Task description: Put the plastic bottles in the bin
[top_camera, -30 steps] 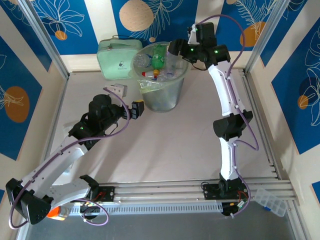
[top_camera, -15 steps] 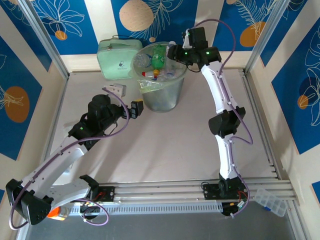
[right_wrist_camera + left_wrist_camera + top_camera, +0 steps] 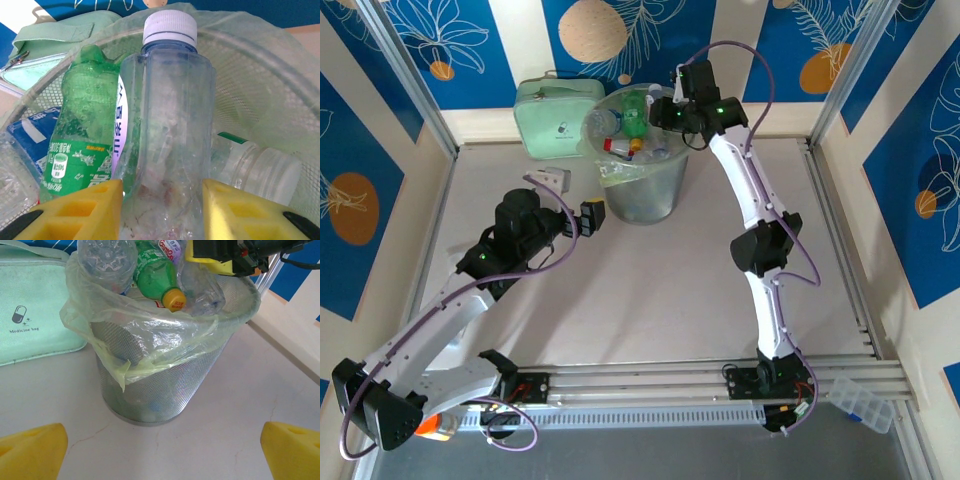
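One clear bottle (image 3: 167, 125), white-capped, is clamped in the right gripper (image 3: 161, 205) just over the heaped bin (image 3: 650, 195): the release step. Part those fingers (image 3: 85, 210) over the bin's middle, lest the bottle roll off; your left gripper (image 3: 161, 447) hangs spread and empty nearby.

Right arm reaches to 11 o'clock, right gripper (image 3: 667, 108) clamping a clear bottle (image 3: 165, 110); left gripper (image 3: 592, 215) (jaws wide) points to 3 o'clock.

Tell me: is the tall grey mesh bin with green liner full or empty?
Full: green and clear plastic bottles rise above the rim of the bin.
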Controlling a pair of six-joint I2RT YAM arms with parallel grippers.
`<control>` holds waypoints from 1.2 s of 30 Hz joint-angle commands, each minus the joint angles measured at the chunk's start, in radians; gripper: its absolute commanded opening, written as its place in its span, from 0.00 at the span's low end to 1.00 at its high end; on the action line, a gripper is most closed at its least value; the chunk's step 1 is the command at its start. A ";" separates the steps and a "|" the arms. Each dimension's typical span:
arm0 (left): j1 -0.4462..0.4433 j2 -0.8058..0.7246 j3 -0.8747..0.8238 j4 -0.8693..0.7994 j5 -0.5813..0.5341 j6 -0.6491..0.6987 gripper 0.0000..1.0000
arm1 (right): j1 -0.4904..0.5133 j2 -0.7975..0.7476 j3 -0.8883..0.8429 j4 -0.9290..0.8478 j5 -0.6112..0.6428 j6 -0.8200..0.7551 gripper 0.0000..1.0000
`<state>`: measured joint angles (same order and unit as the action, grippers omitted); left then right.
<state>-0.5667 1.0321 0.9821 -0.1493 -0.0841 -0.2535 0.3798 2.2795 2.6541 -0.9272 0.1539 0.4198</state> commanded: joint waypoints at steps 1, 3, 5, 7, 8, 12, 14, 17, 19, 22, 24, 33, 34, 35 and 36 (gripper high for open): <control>0.011 -0.046 -0.011 0.034 0.003 0.000 0.98 | 0.024 -0.097 -0.008 -0.047 -0.007 -0.035 0.47; 0.010 -0.067 -0.011 0.045 0.043 0.006 0.98 | 0.021 -0.148 -0.009 -0.031 -0.015 -0.036 0.57; 0.007 -0.086 0.011 0.030 0.066 0.007 1.00 | 0.022 -0.207 -0.009 -0.012 -0.018 -0.054 0.75; 0.005 -0.105 0.044 -0.003 0.080 0.016 0.99 | 0.031 -0.265 -0.020 0.002 -0.008 -0.088 0.92; 0.004 -0.116 0.064 -0.029 0.088 0.018 0.99 | 0.041 -0.300 -0.034 0.007 0.005 -0.110 1.00; 0.004 -0.197 0.069 -0.075 0.097 0.029 0.99 | 0.116 -0.479 -0.217 0.086 0.093 -0.235 0.99; 0.004 -0.264 0.012 -0.042 0.053 0.037 0.99 | 0.154 -0.615 -0.408 0.177 0.108 -0.278 0.99; 0.005 -0.349 -0.154 0.139 0.000 0.086 0.99 | 0.176 -0.848 -0.786 0.374 0.003 -0.307 0.99; 0.004 -0.374 -0.233 0.229 -0.006 0.132 0.99 | 0.177 -1.022 -1.083 0.593 -0.043 -0.337 0.99; 0.004 -0.383 -0.311 0.289 -0.138 0.133 0.99 | 0.171 -1.262 -1.568 1.004 -0.045 -0.436 0.99; 0.005 -0.378 -0.344 0.275 -0.319 0.108 0.99 | 0.167 -1.377 -1.814 1.207 -0.027 -0.535 0.99; 0.057 -0.180 -0.707 0.735 -0.438 0.447 0.99 | -0.100 -1.485 -2.253 1.367 0.157 -0.378 0.99; 0.061 -0.157 -0.724 0.748 -0.468 0.452 0.99 | -0.130 -1.473 -2.278 1.401 0.158 -0.360 0.99; 0.070 -0.136 -0.735 0.751 -0.501 0.441 0.99 | -0.156 -1.449 -2.296 1.436 0.153 -0.365 0.99; 0.086 -0.119 -0.736 0.739 -0.523 0.422 0.99 | -0.176 -1.424 -2.304 1.444 0.166 -0.372 0.99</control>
<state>-0.5125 0.8951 0.2508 0.4595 -0.4824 0.1486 0.2424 0.8295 0.3725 0.3542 0.2756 0.0158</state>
